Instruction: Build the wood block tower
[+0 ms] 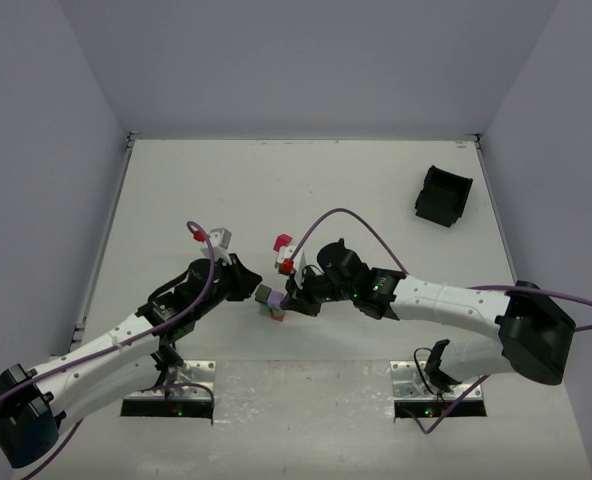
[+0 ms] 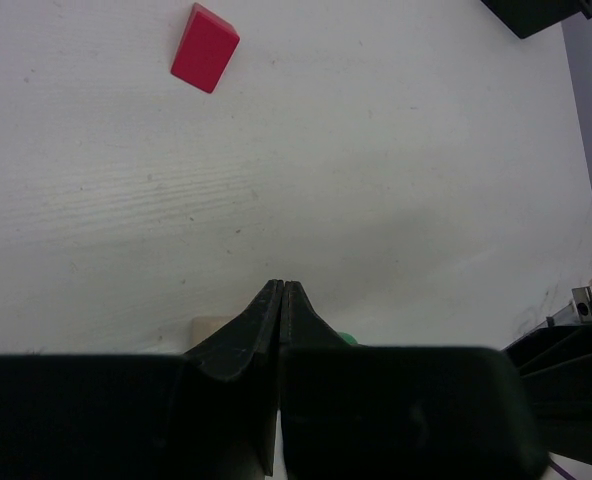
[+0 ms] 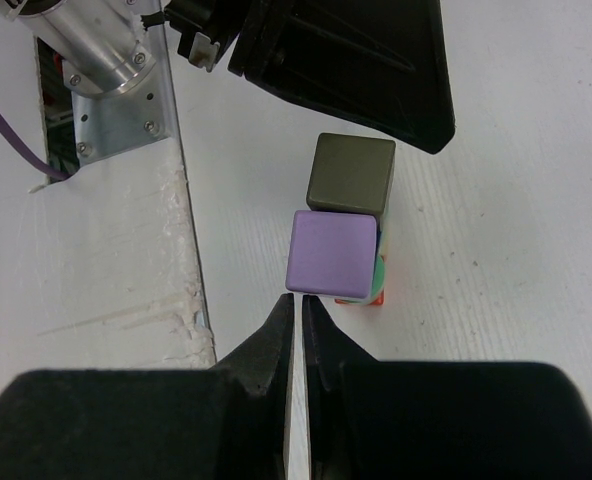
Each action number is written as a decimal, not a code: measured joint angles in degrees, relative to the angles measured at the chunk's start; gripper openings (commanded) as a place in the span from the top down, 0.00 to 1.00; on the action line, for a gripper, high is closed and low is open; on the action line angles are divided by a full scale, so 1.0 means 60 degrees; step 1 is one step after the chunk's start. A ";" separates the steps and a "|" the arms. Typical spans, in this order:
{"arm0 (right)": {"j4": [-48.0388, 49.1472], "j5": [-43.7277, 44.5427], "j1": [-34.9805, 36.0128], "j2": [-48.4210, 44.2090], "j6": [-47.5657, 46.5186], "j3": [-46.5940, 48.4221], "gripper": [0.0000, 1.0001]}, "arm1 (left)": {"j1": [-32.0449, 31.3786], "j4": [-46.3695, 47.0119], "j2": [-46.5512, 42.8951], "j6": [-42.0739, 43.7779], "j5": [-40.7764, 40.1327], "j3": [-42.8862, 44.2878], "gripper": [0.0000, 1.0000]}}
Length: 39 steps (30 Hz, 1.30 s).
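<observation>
– Left claw (image 2: 281, 290) pressed fully together, nothing in it! Its tips hang low over the counter (image 1: 356, 180), and a sliver of tan and a sliver of green peek out from under them.

– And the right claw (image 3: 298, 300)?

– Pinched to a hairline gap, empty too, tips just short of the purple cube (image 3: 333, 253) that caps the tower (image 1: 272, 308).

– Where's that tower standing?

– Near half of the counter, a little left of centre, squeezed between the two claws. Green and red show under the purple.

– That dark cube (image 3: 351, 172)?

– Right up against the purple one on the left claw's side; whether it's on the stack, I can't tell.

– Anything loose?

– One red block (image 2: 204, 47) lying farther back, and the black bin (image 1: 443, 195) far right.
</observation>
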 measured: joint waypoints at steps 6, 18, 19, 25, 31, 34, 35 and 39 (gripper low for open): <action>0.0003 0.0000 0.0003 0.0000 -0.0002 0.0000 0.94 | 0.0000 0.0000 0.0015 0.0009 -0.0044 0.0000 1.00; 0.0074 -0.0018 0.0047 0.0000 0.0002 0.0000 0.95 | 0.0000 0.0004 0.0062 0.0099 -0.0041 0.0000 1.00; 0.0076 -0.0020 0.0047 0.0001 0.0004 0.0000 0.95 | 0.0000 0.0004 0.0062 0.0101 -0.0040 0.0000 1.00; 0.0087 -0.0033 0.0047 0.0061 0.0029 0.0000 0.94 | 0.0000 0.0050 0.0066 0.0108 -0.0039 0.0000 1.00; 0.0108 -0.0031 0.0047 0.0100 0.0029 0.0000 0.95 | 0.0000 0.0064 0.0107 0.0112 -0.0039 0.0000 1.00; 0.0119 -0.0033 0.0047 0.0102 0.0029 0.0000 0.94 | 0.0000 0.0066 0.0106 0.0112 -0.0041 0.0000 1.00; 0.0119 -0.0033 0.0047 0.0102 0.0033 0.0000 0.94 | 0.0000 0.0066 0.0106 0.0109 -0.0063 0.0000 1.00; 0.0116 -0.0013 0.0047 0.0102 0.0033 0.0000 0.94 | 0.0000 0.0029 0.0071 0.0090 -0.0315 0.0000 1.00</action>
